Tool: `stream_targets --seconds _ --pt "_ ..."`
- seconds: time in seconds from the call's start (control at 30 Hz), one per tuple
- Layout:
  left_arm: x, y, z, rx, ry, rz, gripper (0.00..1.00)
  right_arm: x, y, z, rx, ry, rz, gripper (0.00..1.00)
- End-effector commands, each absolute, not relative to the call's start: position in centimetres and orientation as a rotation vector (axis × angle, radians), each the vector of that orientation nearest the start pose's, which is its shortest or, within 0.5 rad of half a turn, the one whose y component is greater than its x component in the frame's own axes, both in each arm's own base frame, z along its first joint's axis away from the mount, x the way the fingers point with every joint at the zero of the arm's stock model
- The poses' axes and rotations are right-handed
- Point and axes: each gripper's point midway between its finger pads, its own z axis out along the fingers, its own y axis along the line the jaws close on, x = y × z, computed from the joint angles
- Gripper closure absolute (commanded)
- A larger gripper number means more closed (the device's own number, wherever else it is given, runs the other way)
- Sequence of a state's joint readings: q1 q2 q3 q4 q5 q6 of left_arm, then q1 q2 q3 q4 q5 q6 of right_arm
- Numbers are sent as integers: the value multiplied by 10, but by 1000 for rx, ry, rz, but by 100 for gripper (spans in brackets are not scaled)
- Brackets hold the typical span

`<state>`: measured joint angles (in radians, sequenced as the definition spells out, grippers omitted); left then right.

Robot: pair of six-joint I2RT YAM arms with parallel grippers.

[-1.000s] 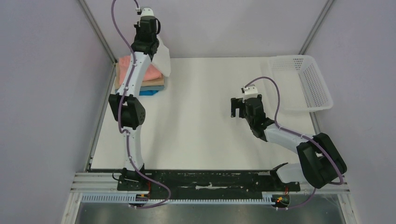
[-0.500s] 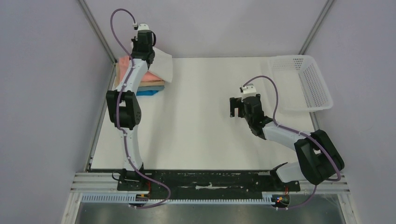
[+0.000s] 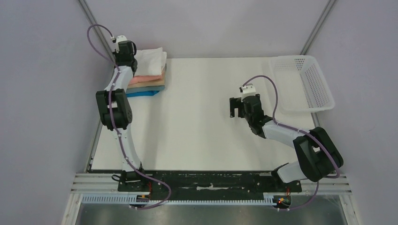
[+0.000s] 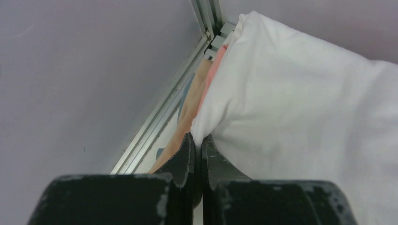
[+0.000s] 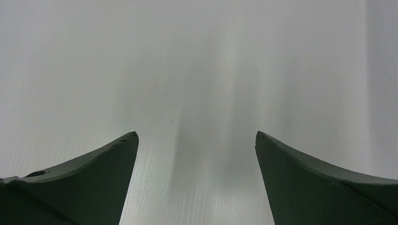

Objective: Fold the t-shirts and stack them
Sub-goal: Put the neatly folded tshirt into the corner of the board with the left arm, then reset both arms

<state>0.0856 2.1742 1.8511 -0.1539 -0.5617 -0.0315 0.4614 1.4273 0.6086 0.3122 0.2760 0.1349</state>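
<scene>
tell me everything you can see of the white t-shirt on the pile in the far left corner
The white cloth t-shirt is thin, soft and lightly wrinkled, folded into a rough rectangle. It lies on top of the pile, over the salmon pink folded shirt, at the far left corner of the white table. One edge fold is pinched between the shut fingers of the left gripper. No print or label shows.

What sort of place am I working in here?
Most likely a lab robot cell, not a home: a white table boxed in by plain lilac walls and aluminium posts, arms bolted to a rail, folded t-shirts stacked in a corner.
</scene>
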Motion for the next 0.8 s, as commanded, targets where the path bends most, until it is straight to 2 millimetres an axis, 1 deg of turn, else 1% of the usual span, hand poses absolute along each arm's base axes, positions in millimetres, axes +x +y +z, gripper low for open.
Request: stream_targets --seconds 0.0,0.13,0.3,0.33,0.37,0.4,0.43,0.47,0.5,0.63,0.77 --pt "606 152 223 -557 1775 497 98 378 144 96 -157 2022 122 2" --pt "600 156 207 -593 1790 523 98 379 144 96 -161 2024 120 2" --pt "586 165 202 -641 1788 560 98 379 145 94 -160 2031 123 2" --pt "582 167 201 -662 1784 566 95 379 145 94 -159 2031 125 2" --pt "576 170 203 -686 1774 586 88 379 145 93 -158 2034 124 2" --pt "569 173 207 -722 1752 608 71 378 145 93 -158 2035 124 2" --pt "562 178 211 -763 1727 635 50 378 145 93 -158 2035 122 2" --pt "554 181 215 -803 1710 651 26 378 144 95 -155 2031 122 2" --pt "549 181 219 -815 1704 650 23 379 143 96 -147 2026 113 2" --pt "530 179 247 -876 1629 614 21 377 140 105 -119 2006 116 2" --pt "506 174 267 -935 1578 557 20 368 134 114 -83 1976 134 2"
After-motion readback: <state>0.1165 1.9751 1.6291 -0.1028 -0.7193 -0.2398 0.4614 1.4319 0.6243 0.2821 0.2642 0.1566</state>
